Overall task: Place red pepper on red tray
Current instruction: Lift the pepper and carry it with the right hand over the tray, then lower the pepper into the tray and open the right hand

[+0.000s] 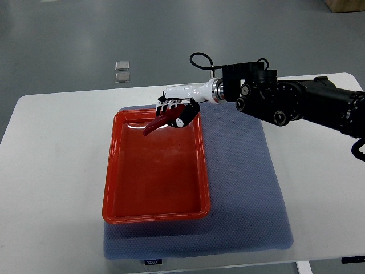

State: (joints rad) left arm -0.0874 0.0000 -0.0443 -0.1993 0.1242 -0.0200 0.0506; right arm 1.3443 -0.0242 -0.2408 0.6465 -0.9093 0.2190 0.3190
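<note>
The red tray lies on the left part of a blue-grey mat, long side running away from me. My right hand reaches in from the right and hovers over the tray's far right corner. Its fingers are curled around a red pepper, whose pointed tip hangs down to the left above the tray floor. I cannot tell whether the tip touches the tray. The left arm does not show.
The blue-grey mat covers the middle of the white table. Two small clear squares lie on the grey floor beyond the table's far edge. The right arm's dark forearm spans the table's far right.
</note>
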